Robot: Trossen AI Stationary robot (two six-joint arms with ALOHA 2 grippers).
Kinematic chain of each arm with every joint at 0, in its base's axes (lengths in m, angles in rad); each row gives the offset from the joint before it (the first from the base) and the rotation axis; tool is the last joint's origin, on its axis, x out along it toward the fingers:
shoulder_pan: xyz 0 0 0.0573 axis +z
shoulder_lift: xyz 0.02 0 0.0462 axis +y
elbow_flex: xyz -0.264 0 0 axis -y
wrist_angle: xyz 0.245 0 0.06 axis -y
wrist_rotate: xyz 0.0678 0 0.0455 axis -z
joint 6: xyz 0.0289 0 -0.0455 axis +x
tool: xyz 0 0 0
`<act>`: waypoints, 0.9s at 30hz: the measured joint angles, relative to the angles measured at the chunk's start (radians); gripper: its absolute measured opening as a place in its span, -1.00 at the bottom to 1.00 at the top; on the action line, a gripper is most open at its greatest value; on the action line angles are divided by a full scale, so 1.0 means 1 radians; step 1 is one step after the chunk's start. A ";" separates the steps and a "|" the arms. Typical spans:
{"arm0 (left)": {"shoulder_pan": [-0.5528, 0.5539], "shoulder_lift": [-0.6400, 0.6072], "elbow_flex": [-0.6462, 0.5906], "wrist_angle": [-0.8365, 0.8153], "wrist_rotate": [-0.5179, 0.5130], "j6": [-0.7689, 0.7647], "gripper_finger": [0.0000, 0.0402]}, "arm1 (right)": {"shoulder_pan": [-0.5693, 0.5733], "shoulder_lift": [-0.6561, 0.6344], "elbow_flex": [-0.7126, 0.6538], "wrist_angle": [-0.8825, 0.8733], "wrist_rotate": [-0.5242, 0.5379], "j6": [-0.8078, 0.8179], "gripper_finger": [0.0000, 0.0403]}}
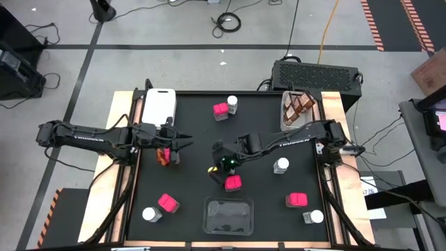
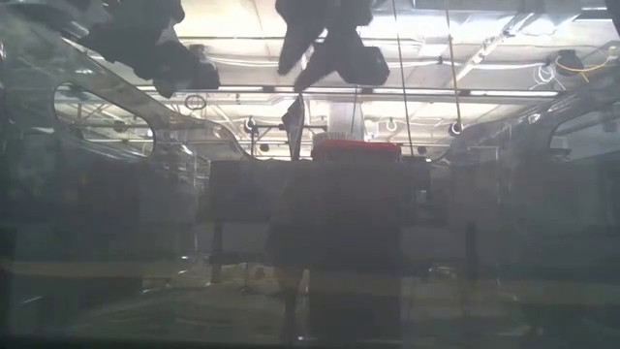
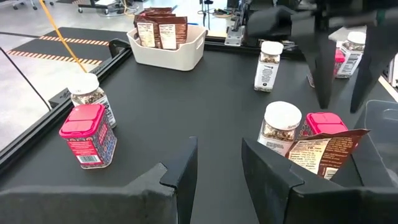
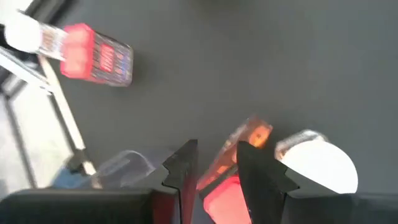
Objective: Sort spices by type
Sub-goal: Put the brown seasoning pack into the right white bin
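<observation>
A pink square-topped spice box (image 3: 323,122), a clear white-lidded jar (image 3: 281,124) and a brown packet (image 3: 323,154) stand together mid-table. The packet leans upright against the other two. My right gripper (image 1: 221,167) hangs just above this group, open, fingers pointing down. In the right wrist view the packet (image 4: 249,134) and pink box (image 4: 221,194) show between the fingers, the white lid (image 4: 323,168) beside them. My left gripper (image 1: 188,143) waits open over the table's left middle, nothing between its fingers (image 3: 221,168).
A white tray of brown packets (image 1: 296,108) stands far right, a white tray (image 1: 159,104) far left and a clear tray (image 1: 226,215) at the near edge. Pink boxes (image 1: 221,110) (image 1: 167,203) (image 1: 296,200) and jars are scattered. A red-brown item (image 1: 164,155) lies by my left gripper.
</observation>
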 joint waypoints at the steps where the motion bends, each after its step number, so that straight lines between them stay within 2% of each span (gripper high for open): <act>1: 0.000 0.000 0.000 0.000 0.000 0.000 -0.36 | 0.006 0.012 0.000 -0.002 0.011 -0.001 -0.47; 7: 0.000 0.000 0.000 -0.002 0.008 0.002 -0.36 | 0.028 0.067 0.000 0.010 0.014 -0.013 -0.47; 19: 0.000 0.000 0.000 -0.001 0.011 0.019 -0.36 | 0.037 0.092 0.000 -0.047 0.064 -0.035 -0.49; 23: 0.000 0.000 0.000 -0.001 0.011 0.020 -0.36 | 0.038 0.093 0.000 -0.054 0.063 -0.056 -0.61; 27: 0.000 0.000 0.000 -0.001 0.011 0.020 -0.36 | 0.037 0.093 0.000 -0.056 0.060 -0.090 -0.82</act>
